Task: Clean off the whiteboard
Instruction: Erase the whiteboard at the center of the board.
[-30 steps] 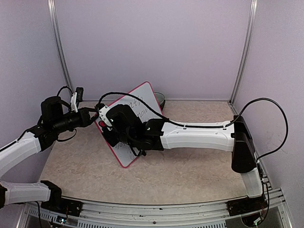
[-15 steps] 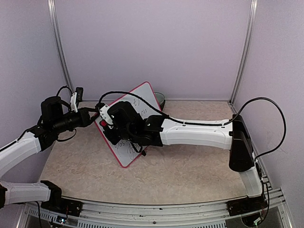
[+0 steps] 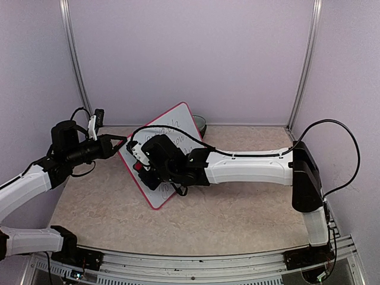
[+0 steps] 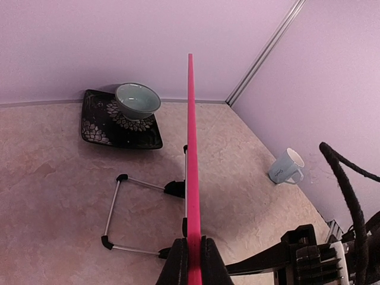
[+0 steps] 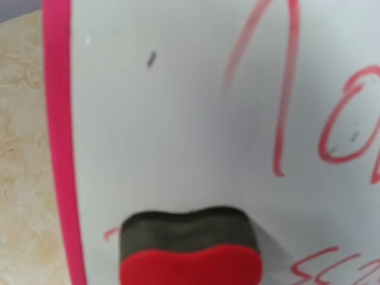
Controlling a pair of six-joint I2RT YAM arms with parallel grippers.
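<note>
The whiteboard [image 3: 176, 129] stood tilted on the worktop [image 3: 249, 208], left of centre and between the two arms, propped from behind on a thin wire stand [image 4: 116, 208] with black feet. The left jaws were pressed together on its pink-red frame at the left edge, pinching it and apparently steadying the board. The right jaws were at the board's face, and they seemed to be clamped on the red eraser [image 5: 190, 252]. The fingers themselves did not show in the right wrist view, though the block could hardly have stayed there unheld. Its dark felt lay flat against the white surface close to the frame. By my judgement the wiping was at an early or middle stage. A bare white patch spread above the eraser, marked only by a small dark speck, yet red strokes ran on to its right and below it, and the overhead view showed handwriting across the upper part of the board. That writing was left to clear. Behind the board a pale bowl [image 4: 138, 101] rested on a dark patterned tray [image 4: 98, 127], and a mug [image 4: 286, 167] lay well apart.
</note>
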